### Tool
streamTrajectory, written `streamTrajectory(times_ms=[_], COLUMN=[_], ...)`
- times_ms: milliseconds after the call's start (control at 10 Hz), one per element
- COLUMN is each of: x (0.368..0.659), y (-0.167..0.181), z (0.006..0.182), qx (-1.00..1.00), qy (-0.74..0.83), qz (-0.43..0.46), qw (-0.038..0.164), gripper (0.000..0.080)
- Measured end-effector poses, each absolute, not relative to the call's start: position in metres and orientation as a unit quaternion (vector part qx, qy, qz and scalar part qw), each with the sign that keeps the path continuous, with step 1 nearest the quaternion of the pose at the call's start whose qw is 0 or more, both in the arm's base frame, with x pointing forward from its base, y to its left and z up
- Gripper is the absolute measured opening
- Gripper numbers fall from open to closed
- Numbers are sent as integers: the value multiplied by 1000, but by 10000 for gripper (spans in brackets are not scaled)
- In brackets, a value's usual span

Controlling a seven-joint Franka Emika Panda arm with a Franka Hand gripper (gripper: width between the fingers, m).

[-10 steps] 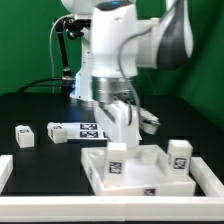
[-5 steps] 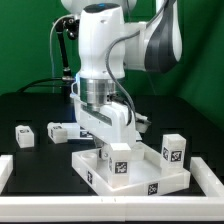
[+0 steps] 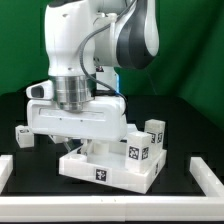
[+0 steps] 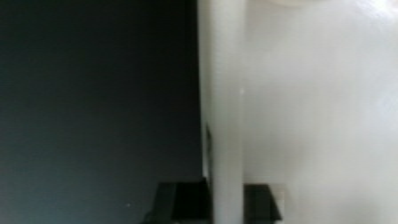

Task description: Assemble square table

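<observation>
While the arm (image 3: 90, 40) hung over the middle of the black bench (image 3: 195, 120), entries were taken from the exterior view's left to its right. A left border rail (image 3: 5, 172) was seen along the bench edge on that side. Just inside it, a loose leg block (image 3: 20, 135) was noted on the bench, apart from the slab and partly hidden by the arm. The square slab (image 3: 125, 175) was recorded at mid bench near the front edge, skewed to that edge, with a tag (image 3: 100, 176) on its front wall. Two tagged legs were seen upright on its side toward the exterior view's right: the nearer leg (image 3: 134, 152) and the farther leg (image 3: 154, 135). A right border rail (image 3: 205, 175) was logged at the right edge. In the wrist view a blurred white wall ran between the dark fingers (image 4: 178, 200); the gripper (image 4: 222, 200) was narrowly clamped on it, read as the slab's rim.
</observation>
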State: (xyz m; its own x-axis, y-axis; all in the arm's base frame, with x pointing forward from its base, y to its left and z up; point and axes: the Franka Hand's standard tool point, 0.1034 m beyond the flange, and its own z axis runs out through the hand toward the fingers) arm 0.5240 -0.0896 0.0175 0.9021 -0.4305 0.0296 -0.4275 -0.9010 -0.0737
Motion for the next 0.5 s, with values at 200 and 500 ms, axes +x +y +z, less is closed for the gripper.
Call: streamTrajectory(times_ms=[200,500], x=[527,579], y=[-88,-38], z=[18,35], qx=[-988,-997], qy=[149,-68], qz=[-20,-24], qw=[23,-17], gripper=[63,63])
